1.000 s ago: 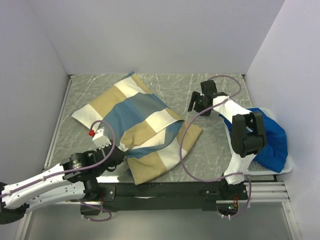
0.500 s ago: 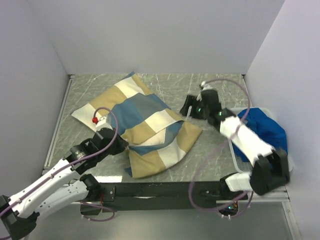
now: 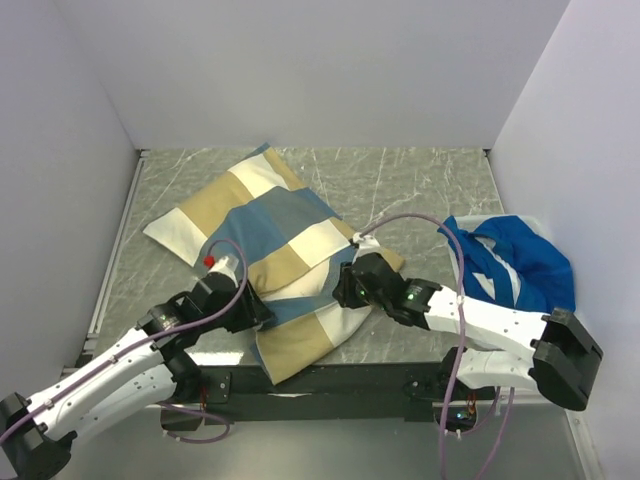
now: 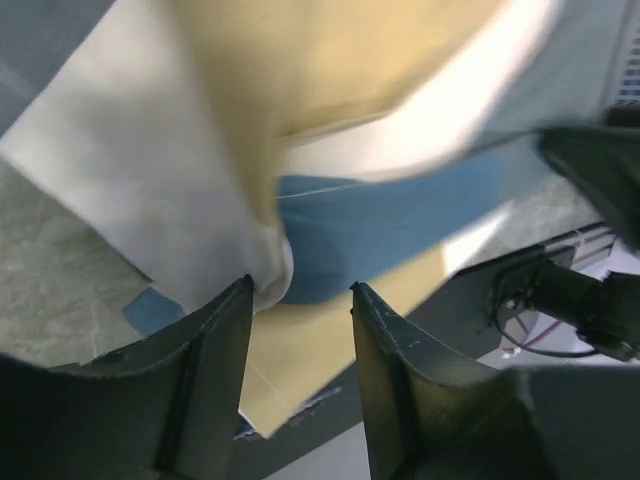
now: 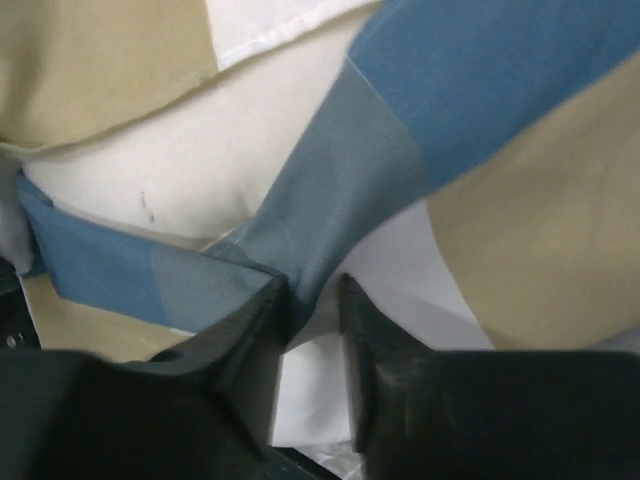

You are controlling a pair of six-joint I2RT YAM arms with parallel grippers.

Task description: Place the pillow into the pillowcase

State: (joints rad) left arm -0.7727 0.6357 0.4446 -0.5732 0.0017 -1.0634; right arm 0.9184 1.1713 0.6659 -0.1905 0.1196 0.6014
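Grey marble tabletop (image 3: pixel 400 180), plain white walls (image 3: pixel 300 70).
Right gripper (image 5: pixel 312 290) pinches a blue fold of the pillowcase (image 3: pixel 270 215); left gripper (image 4: pixel 300 290) gapes at its white hem.

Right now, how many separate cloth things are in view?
2: the pillowcase mid-table; a blue cloth at the right edge. Others may lie underneath.

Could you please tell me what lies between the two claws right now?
In the top view, the near end of the limp tan, slate-blue and white patchwork pillowcase spans from left claw to right claw.
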